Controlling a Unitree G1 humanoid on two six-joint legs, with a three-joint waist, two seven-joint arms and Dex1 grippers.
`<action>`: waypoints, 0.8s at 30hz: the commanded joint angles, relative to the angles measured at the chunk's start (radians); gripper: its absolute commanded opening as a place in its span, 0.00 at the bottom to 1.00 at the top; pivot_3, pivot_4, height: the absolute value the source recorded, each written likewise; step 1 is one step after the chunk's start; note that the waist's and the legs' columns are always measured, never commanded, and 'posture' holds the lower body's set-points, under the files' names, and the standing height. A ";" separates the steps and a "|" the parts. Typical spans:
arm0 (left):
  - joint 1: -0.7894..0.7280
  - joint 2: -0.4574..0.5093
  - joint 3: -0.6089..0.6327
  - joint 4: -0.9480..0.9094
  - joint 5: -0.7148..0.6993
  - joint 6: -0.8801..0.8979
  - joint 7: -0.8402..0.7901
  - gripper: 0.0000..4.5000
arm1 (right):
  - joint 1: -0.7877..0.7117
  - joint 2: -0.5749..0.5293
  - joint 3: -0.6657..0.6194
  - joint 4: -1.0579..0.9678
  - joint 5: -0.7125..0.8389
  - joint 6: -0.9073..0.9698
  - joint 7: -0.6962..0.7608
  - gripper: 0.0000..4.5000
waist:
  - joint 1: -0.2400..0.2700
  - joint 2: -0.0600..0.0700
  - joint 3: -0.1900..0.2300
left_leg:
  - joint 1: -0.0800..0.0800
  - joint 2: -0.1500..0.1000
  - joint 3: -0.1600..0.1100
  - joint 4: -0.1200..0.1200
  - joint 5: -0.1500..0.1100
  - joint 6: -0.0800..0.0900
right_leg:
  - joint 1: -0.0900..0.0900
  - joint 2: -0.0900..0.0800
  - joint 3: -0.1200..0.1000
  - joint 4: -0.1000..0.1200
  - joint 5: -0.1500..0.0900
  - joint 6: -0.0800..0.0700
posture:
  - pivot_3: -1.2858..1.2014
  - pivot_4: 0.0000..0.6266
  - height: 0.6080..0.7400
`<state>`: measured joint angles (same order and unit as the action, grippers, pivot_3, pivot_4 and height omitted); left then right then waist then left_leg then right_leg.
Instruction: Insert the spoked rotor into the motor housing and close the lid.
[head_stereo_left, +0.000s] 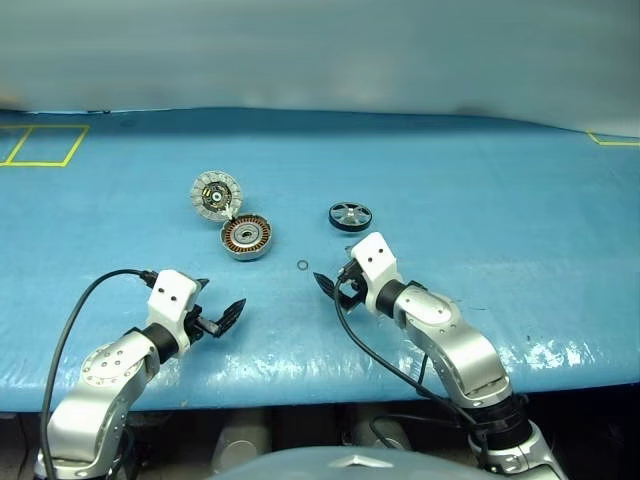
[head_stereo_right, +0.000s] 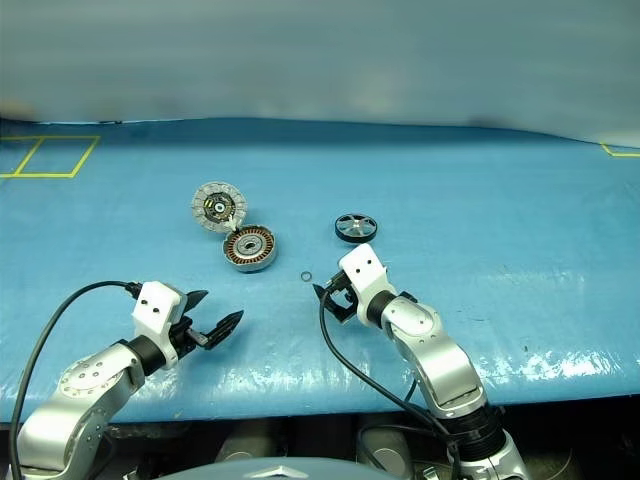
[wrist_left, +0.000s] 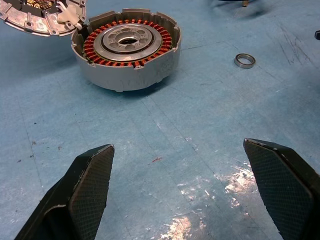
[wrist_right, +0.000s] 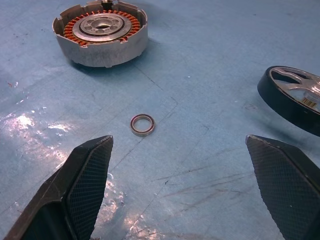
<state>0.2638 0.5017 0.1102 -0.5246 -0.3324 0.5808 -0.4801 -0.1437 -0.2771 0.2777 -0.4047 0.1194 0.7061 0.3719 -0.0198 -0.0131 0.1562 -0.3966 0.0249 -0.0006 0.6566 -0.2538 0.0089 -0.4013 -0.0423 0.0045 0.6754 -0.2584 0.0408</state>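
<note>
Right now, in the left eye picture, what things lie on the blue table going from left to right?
lid → motor housing → tiny washer ring → spoked rotor

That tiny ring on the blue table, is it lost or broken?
The ring lies flat and loose on the table, between the housing and the rotor, touching neither. It looks whole. Everything else seems fine: the lid is swung open, and the rotor is not in yet.
</note>
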 joint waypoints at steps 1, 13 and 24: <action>0.002 -0.004 0.007 -0.019 0.001 -0.018 0.003 1.00 | -0.015 -0.001 -0.001 -0.017 -0.002 -0.009 0.003 1.00 | 0.000 0.000 0.000 | 0.000 0.000 0.000 0.000 0.000 0.000 | 0.000 0.000 0.000 0.000 0.000 0.000 | 0.52 0.24 1.00; -0.002 -0.006 0.003 -0.015 0.002 -0.019 -0.002 1.00 | -0.012 -0.004 -0.004 -0.024 -0.002 -0.006 0.000 1.00 | 0.000 0.000 0.000 | 0.000 0.000 0.000 0.000 0.000 0.000 | 0.000 0.000 0.000 0.000 0.000 0.000 | 0.52 0.24 1.00; -0.008 0.003 0.008 -0.017 0.002 -0.013 -0.004 1.00 | -0.010 0.002 -0.003 -0.021 -0.001 -0.009 -0.004 1.00 | 0.000 0.000 0.000 | 0.000 0.000 0.000 0.000 0.000 0.000 | 0.000 0.000 0.000 0.000 0.000 0.000 | 0.52 0.24 1.00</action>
<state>0.2609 0.4966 0.1099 -0.5246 -0.3324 0.5807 -0.4811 -0.1437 -0.2791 0.2803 -0.4048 0.1194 0.7061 0.3700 -0.0198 -0.0131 0.1562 -0.3966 0.0248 -0.0006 0.6566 -0.2538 0.0089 -0.4013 -0.0423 0.0045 0.6754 -0.2584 0.0408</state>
